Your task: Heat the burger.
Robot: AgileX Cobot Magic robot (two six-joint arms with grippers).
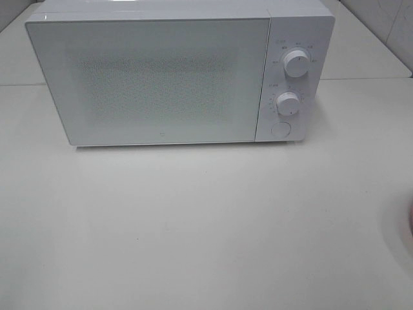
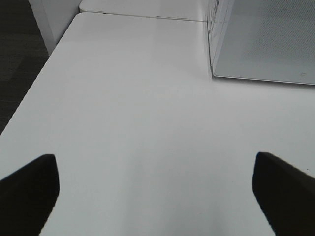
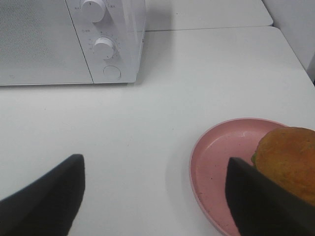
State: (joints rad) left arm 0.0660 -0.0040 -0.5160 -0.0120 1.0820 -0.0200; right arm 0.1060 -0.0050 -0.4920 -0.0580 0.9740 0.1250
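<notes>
While one burger [image 3: 288,160] sits plated, one microwave [image 1: 161,71], two knobs

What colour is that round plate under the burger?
Pink: the round plate holding the golden-brown burger shows best in the right wrist view.

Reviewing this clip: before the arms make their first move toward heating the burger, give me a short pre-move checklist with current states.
1. Microwave door open for loading: not ok, it is closed.
2. Burger located: ok, on the pink plate, seen only in the right wrist view.
3. Right gripper free: ok, open, holding nothing.
4. Left gripper free: ok, open over bare table.
5. Table in front of the door clear: ok.
6. Dial settings: cannot tell.
</notes>
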